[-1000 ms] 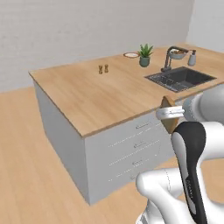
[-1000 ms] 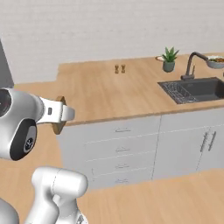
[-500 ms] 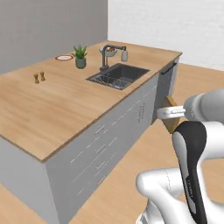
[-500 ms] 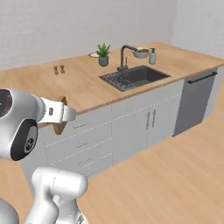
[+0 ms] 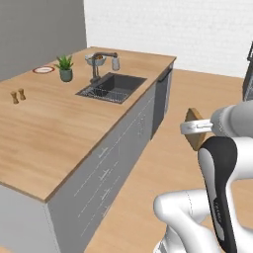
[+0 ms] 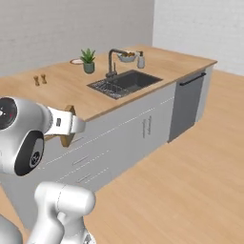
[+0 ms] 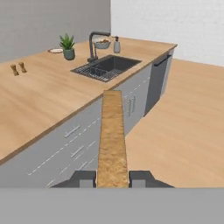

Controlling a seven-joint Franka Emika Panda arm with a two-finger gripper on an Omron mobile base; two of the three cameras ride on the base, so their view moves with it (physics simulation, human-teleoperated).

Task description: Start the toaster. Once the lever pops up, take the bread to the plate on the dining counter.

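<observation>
The jaws pinch the bread (image 7: 112, 135) by its edge. The plate (image 5: 43, 70) sits far off on the surface (image 5: 54, 118), behind the plant (image 5: 64, 67).

Tool (image 7: 112, 178) level, fingers (image 7: 84, 178) clamped on bread (image 7: 112, 135)

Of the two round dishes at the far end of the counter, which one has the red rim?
The flat plate left of the potted plant. The other dish is a deeper bowl behind the faucet.

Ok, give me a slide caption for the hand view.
Gripper shut on the bread, carried edge-on beside the dining counter, sink ahead.
</observation>
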